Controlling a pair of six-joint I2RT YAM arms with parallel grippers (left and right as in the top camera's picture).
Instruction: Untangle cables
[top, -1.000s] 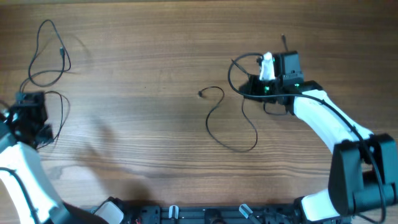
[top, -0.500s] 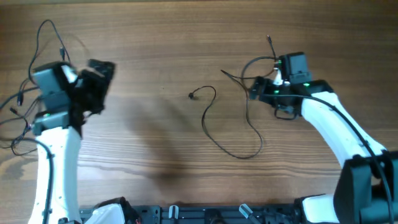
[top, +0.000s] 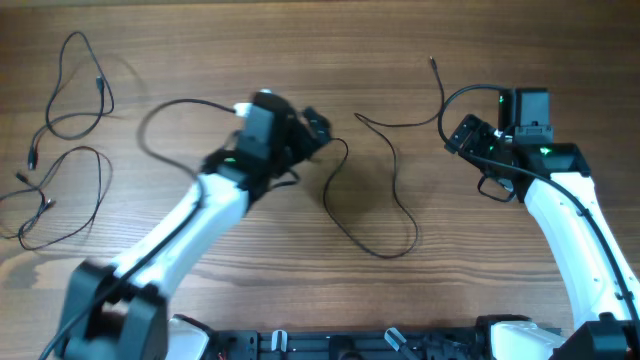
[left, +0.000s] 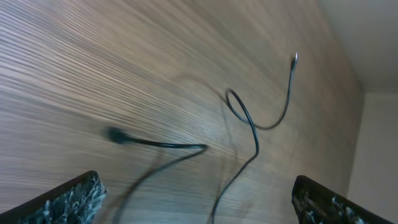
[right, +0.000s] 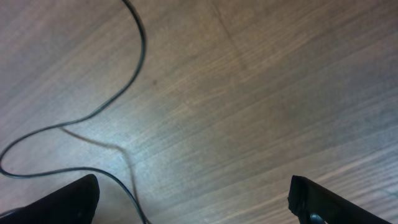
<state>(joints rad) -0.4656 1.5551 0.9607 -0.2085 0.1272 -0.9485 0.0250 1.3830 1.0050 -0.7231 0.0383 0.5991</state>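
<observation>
Horizontal-grained brown wood makes up the table (top: 200, 40), which fills the overhead view. In the left wrist view a pale wall (left: 376, 43) shows past its far edge.

Well to the left of the left gripper (top: 315, 128), behind its arm, a looped cable (top: 75, 85) lies flat. A second cable (top: 70, 195) sprawls just nearer the robot, apart from the first.

The left gripper hangs over the middle of the table with its fingers (left: 68, 199) spread wide and nothing between them. One plug end of the long cable (top: 385, 250) rests on the wood ahead of those fingers, clear of both.

From there the strand curves back toward the robot. It then climbs to a small crook midway between the two grippers and trails away to a tip up-table from the right gripper (top: 462, 135).

The right gripper also stands open, its fingers (right: 59, 202) far apart over bare wood. Part of the strand bends past on its left side without touching it. A thicker arm cable (top: 462, 93) arcs just beside this gripper.
</observation>
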